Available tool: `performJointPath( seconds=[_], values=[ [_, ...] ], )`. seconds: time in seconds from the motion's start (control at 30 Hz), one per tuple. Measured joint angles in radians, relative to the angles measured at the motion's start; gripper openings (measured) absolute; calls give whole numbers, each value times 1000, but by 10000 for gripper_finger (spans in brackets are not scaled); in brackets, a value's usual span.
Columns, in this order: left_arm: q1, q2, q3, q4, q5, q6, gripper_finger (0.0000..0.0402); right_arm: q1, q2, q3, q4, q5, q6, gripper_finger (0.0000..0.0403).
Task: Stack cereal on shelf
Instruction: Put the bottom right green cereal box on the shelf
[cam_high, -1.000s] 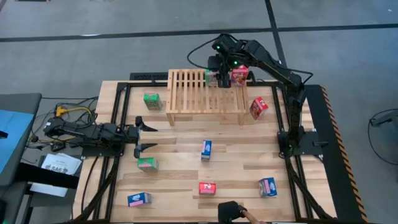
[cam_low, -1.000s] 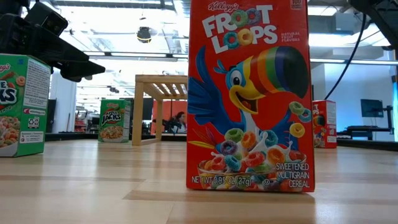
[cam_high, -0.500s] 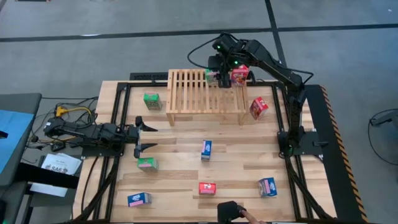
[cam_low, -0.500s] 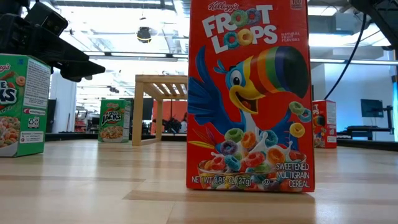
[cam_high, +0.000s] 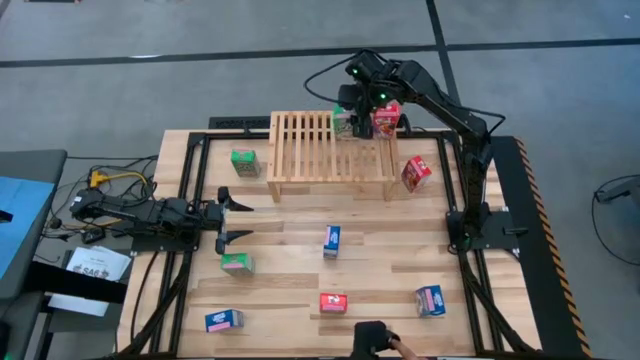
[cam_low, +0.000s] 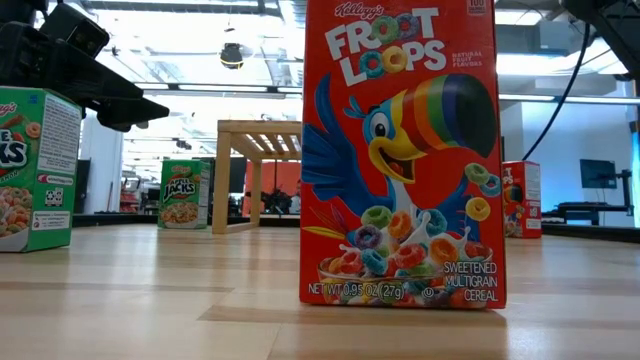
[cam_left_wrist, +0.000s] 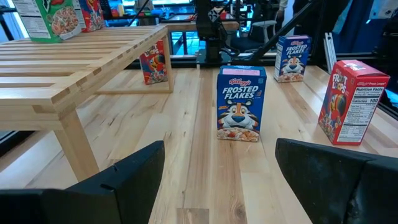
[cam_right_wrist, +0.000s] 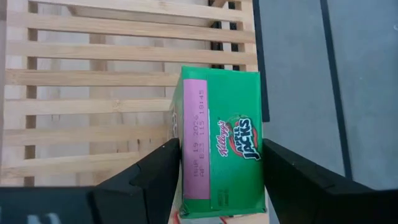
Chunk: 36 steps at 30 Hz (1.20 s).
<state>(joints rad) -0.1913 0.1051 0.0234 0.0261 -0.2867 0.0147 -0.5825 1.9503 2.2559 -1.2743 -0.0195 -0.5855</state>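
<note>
The big red box (cam_low: 400, 155) in the low view reads "Kellogg's Froot Loops, Sweetened Multigrain Cereal, Net Wt 0.95 oz (27 g)". A blue box (cam_left_wrist: 240, 104) says "Kellogg's Frosted Flakes". The green box (cam_right_wrist: 221, 143) says "Kellogg's Apple Jacks".

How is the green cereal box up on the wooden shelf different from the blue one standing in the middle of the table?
The green box says Apple Jacks; the blue box says Frosted Flakes. The green box sits on the wooden shelf, between the right pincer's fingers; the blue box stands down on the table, with nothing touching it. The green box stands beside a red box; the blue box stands alone. Both are small cardboard cereal boxes.
</note>
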Motion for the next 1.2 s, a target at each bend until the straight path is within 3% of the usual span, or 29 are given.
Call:
performJointPath(
  seconds=[0.9, 1.2],
  values=[
    [0, 0, 0, 0, 0, 0, 298, 0, 2, 0, 21, -10, 59, 213],
    [0, 0, 0, 0, 0, 0, 298, 0, 2, 0, 55, -84, 44, 213]
  ],
)
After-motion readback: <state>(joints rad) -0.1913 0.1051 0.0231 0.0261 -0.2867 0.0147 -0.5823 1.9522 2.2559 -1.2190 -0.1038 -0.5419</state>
